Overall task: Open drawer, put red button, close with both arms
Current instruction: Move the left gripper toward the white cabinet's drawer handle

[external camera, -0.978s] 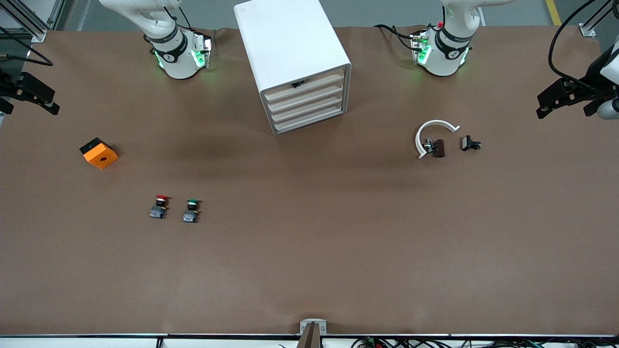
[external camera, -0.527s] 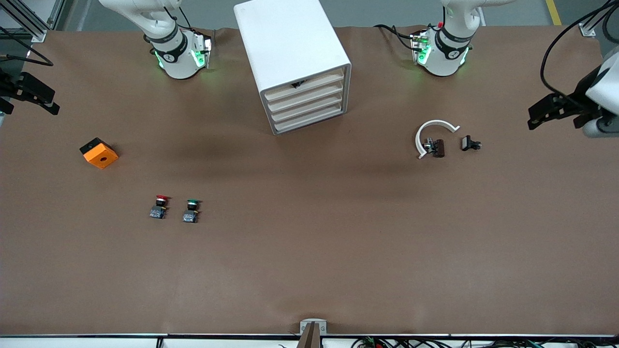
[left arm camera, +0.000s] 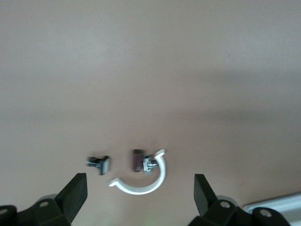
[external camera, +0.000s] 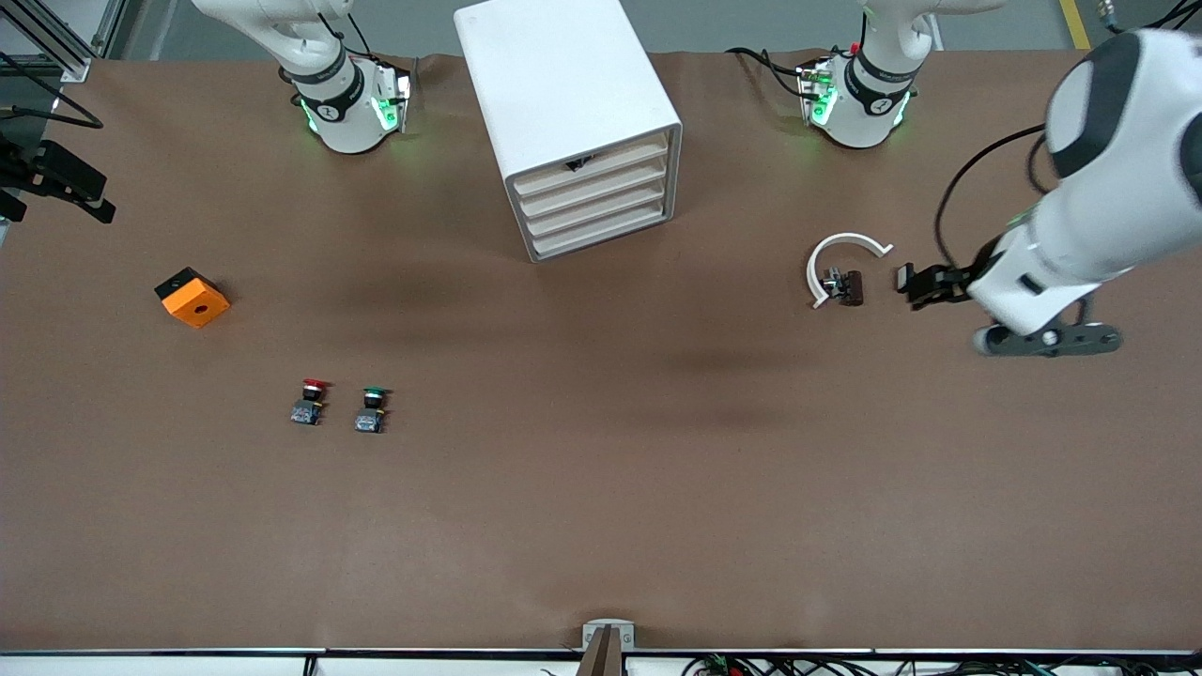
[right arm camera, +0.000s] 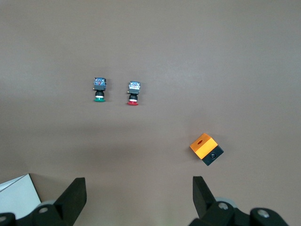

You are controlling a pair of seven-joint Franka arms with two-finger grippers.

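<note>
The white cabinet stands between the arm bases, its four cream drawers all shut. The drawer with the small black item is the top one. The red button stands beside a green button, toward the right arm's end and nearer the front camera than the cabinet. Both show in the right wrist view, the red button and the green button. My left gripper is open and empty over a small black part; in the left wrist view the left gripper has nothing in it. My right gripper waits open and empty at the table's end, and in its own view the right gripper is high over the table.
A white open ring with a brown part and a small black part lie toward the left arm's end. An orange box sits toward the right arm's end. A small black item pokes from the top drawer.
The left arm has swung in from the table's end to over the small black part beside the ring. The right arm and all objects have stayed still.
</note>
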